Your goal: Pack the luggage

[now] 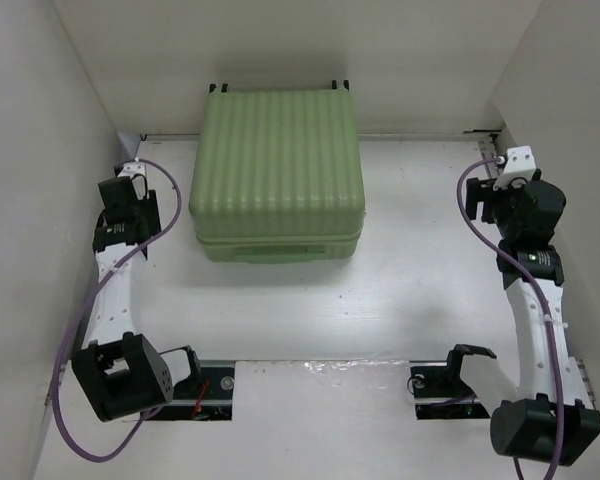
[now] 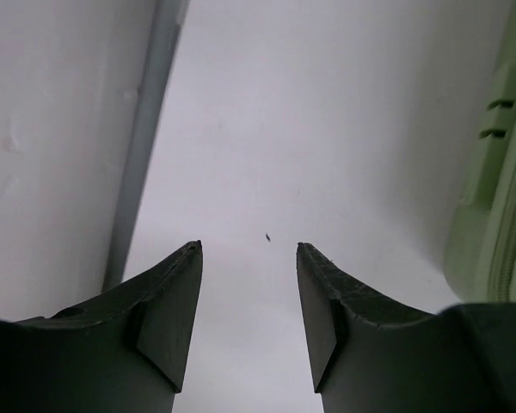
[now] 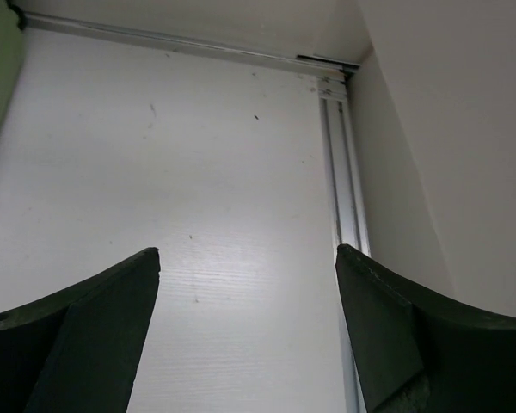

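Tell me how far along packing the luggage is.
Done, it seems: the luggage lies shut on the table. In hand: nothing; the left gripper and right gripper stand open and empty. Left: apparently nothing, though its contents are hidden.

Pale green ribbed luggage (image 1: 278,165) with black wheels (image 1: 218,88), white table (image 1: 410,270), white walls (image 1: 40,120), white left arm (image 1: 115,295) and right arm (image 1: 542,325) with black joints, purple cables (image 1: 185,203), dark grey left gripper (image 2: 248,254), dark grey right gripper (image 3: 247,258).
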